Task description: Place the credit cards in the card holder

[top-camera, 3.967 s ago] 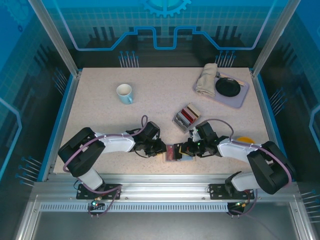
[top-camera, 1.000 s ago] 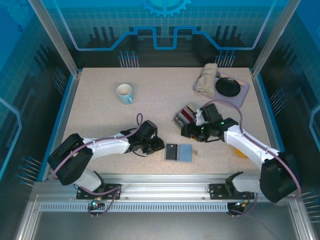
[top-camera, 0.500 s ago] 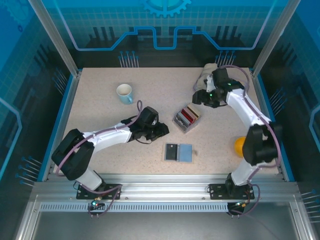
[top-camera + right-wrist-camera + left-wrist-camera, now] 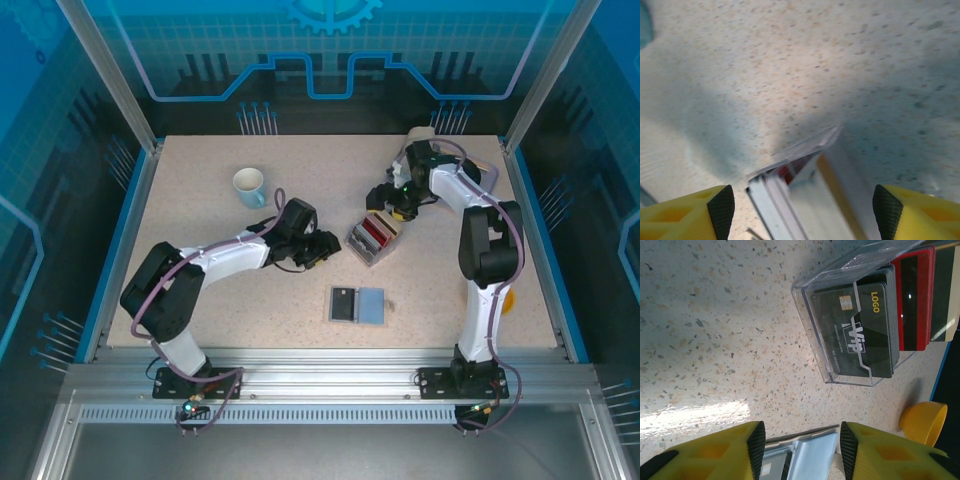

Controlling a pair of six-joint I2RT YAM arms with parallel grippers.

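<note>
The card holder lies open and flat near the front middle of the table, with a dark panel on the left and a pale blue panel on the right. The credit cards stand in a clear box behind it, black, red and tan. In the left wrist view the black cards face me and the card holder lies beyond my fingertips. My left gripper is open and empty, left of the box. My right gripper is open over the box's far end, with the blurred cards below it.
A light blue mug stands at the back left. At the back right a grey tray holds a folded towel and a black dish. A yellow cup sits behind the right arm, near the table's right edge.
Both grippers have left the card holder and opened wider. The right arm swung to the back right, then came over the card box. The left gripper moved back and right toward the box.
</note>
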